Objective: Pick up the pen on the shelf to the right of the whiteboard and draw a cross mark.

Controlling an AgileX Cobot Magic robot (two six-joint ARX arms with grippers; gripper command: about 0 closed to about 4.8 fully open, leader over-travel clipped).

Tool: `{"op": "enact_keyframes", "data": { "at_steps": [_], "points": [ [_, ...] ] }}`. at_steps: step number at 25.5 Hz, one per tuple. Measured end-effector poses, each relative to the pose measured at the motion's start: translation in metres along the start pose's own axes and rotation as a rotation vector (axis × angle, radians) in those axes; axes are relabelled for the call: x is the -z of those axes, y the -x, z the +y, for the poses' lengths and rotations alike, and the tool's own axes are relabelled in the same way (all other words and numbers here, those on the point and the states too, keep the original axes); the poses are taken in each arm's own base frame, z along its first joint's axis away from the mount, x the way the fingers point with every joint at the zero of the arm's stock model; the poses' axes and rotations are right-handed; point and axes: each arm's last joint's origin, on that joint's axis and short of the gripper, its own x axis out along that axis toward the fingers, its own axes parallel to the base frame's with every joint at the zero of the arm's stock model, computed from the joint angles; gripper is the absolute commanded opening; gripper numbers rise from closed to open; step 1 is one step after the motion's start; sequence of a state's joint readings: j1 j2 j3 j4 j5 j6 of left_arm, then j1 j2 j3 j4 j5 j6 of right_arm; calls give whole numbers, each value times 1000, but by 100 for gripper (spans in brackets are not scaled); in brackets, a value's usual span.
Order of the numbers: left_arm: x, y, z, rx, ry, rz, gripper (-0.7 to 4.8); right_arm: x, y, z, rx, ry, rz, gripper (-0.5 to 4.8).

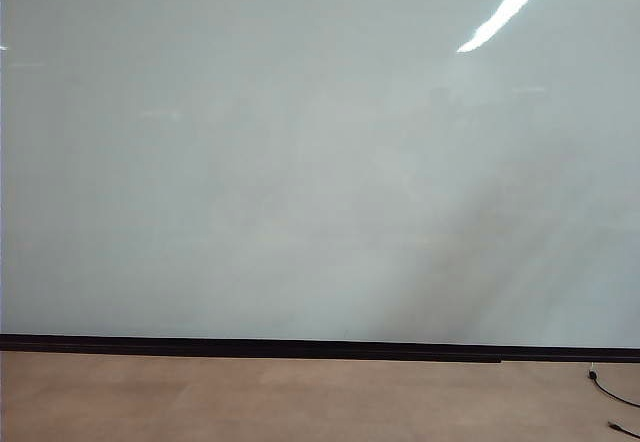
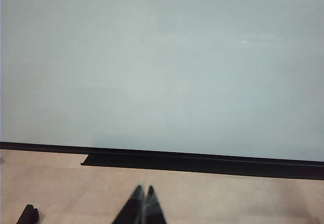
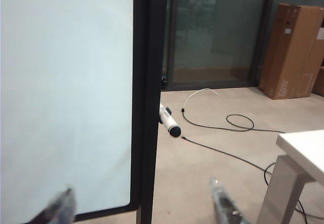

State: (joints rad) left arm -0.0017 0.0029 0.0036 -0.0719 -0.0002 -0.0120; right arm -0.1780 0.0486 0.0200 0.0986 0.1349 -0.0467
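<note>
The whiteboard [image 1: 300,162] fills the exterior view, pale and glossy, with a black strip [image 1: 300,346] along its bottom edge; neither gripper shows there. Its surface is blank in every view. The pen is out of view. My left gripper [image 2: 144,189] hangs over the tan floor in front of the whiteboard [image 2: 162,57], tips pressed together, shut and holding nothing. My right gripper [image 3: 139,186] faces the board's right edge, where the whiteboard [image 3: 66,82] meets its black frame [image 3: 147,82]. Its fingers [image 3: 223,206] stand wide apart, open, with nothing between them.
A black ledge [image 2: 152,159] runs under the board. Right of the frame lie a white tube with a black end [image 3: 169,121], black cables [image 3: 238,125], a white tabletop with leg [image 3: 304,145] and a cardboard box [image 3: 291,51]. A cable [image 1: 612,394] lies at the floor's right.
</note>
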Motion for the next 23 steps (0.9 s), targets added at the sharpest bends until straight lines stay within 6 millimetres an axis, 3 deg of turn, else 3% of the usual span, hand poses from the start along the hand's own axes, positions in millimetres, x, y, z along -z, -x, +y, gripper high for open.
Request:
{"op": "enact_keyframes", "data": {
  "at_steps": [8, 11, 18, 23],
  "points": [
    [0, 0, 0, 0, 0, 0, -4, -19, -16, -9, -11, 42, 34, 361],
    [0, 0, 0, 0, 0, 0, -5, -27, -28, -15, -42, 62, 19, 409],
    [0, 0, 0, 0, 0, 0, -5, -28, -47, -29, -117, 89, -64, 437],
    [0, 0, 0, 0, 0, 0, -4, -18, -58, -38, -145, 83, -30, 456]
  ]
}}
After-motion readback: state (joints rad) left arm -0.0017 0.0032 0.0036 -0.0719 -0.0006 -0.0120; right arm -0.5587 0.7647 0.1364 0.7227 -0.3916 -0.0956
